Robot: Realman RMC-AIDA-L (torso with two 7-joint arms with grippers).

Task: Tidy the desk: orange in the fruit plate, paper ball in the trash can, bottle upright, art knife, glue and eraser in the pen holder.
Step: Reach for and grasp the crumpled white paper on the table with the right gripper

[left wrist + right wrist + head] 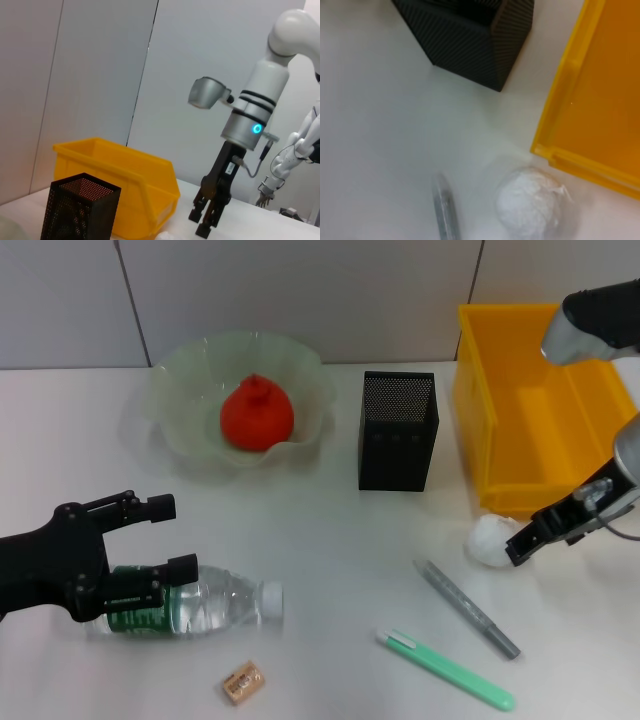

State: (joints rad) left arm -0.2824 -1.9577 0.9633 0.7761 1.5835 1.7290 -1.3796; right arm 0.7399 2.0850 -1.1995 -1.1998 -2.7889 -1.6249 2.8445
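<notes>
Orange [257,414] in the fruit plate [180,445], paper ball [489,539] at the trash can's [520,460] six o'clock, right gripper [525,538] near it, spread unclear, left gripper [168,536] spread over the lying bottle [205,602].

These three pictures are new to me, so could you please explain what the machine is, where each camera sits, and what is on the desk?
It is a two-armed robot tidying a white desk. The wide picture comes from a camera on its head, looking down. The other two come from cameras on its wrists.

The left gripper is open, its black fingers above a clear bottle lying on its side. The right gripper is beside the white paper ball, just in front of the yellow trash can; it holds nothing yet.

The orange already sits in the pale green fruit plate. The black mesh pen holder stands in the middle. Near the front lie a tan eraser, a grey pen-like tool and a green one.

The left wrist view shows the right arm across the desk; the right wrist view looks down on the paper ball.
</notes>
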